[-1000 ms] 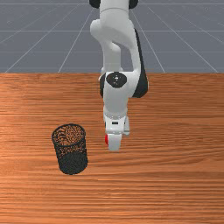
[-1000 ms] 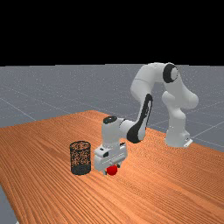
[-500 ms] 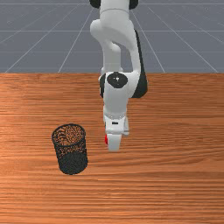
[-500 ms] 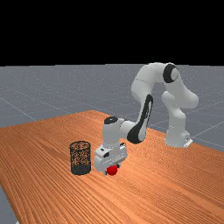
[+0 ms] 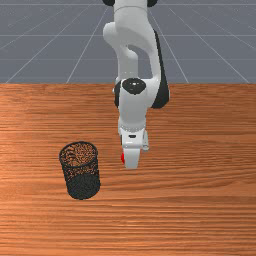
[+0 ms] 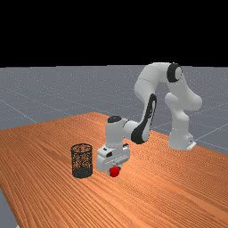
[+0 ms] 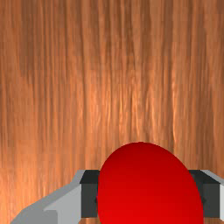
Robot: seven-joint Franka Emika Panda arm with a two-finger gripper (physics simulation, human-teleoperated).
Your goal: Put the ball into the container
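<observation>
In the far view, my gripper (image 6: 114, 169) holds the red ball (image 6: 114, 172) at its fingertips, low over the table. The wrist view has the ball (image 7: 148, 188) squeezed between both dark pads of my gripper (image 7: 146, 194), one touching it on each side. From the front, the hand hides most of the ball, and a red sliver of the ball (image 5: 123, 158) peeks out at the hand's left. The container, a black mesh basket (image 5: 80, 172), stands upright with its round opening upward, left of the hand in the front view.
The basket (image 6: 82, 161) stands a short way left of the hand in the far view, its rim higher than the ball. Bare wooden table (image 5: 200, 200) lies at the front view's right.
The fingers have come together on the ball. Hand and ball have since risen slightly in the far view. The basket has stayed in place.
</observation>
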